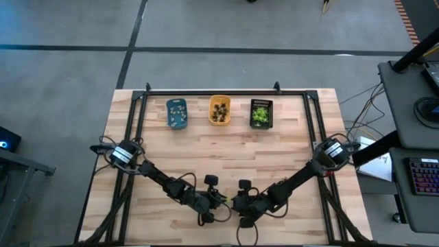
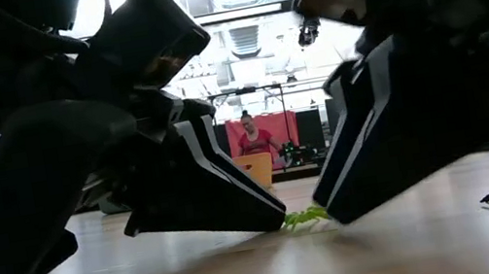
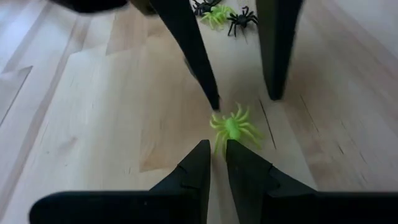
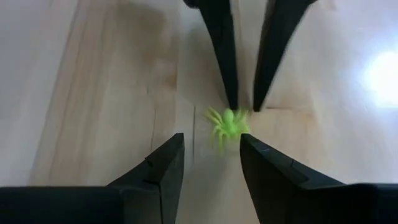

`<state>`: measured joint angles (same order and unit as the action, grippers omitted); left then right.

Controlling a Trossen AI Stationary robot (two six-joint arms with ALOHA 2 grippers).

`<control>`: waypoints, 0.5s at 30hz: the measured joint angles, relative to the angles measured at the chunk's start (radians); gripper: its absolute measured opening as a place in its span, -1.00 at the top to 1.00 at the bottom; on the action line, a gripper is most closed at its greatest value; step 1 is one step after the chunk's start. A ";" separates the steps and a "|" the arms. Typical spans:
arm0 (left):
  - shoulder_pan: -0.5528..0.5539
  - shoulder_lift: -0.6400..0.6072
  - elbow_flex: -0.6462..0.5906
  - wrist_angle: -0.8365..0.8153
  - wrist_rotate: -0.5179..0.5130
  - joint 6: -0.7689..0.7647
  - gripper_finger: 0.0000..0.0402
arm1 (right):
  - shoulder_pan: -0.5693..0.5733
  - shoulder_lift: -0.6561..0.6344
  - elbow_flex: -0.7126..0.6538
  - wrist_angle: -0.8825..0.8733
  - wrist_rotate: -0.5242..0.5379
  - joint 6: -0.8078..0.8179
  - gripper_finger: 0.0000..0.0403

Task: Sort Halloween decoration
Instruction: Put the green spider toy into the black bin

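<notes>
Where both claws meet: green spider (image 3: pixel 234 129) held in left claw's tips, near front table edge.

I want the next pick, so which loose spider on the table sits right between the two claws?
None: the lone green spider there is held by the left claw; the other green one and the black ones lie farther off.
</notes>
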<state>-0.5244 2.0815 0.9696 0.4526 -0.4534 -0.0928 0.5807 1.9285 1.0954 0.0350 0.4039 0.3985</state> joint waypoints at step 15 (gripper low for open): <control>0.003 0.000 -0.010 -0.001 0.023 -0.044 0.80 | -0.047 0.027 0.000 0.035 -0.015 -0.060 0.26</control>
<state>-0.5217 2.0815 0.9596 0.4515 -0.4305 -0.1372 0.5340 1.9556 1.0954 0.0701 0.3887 0.3387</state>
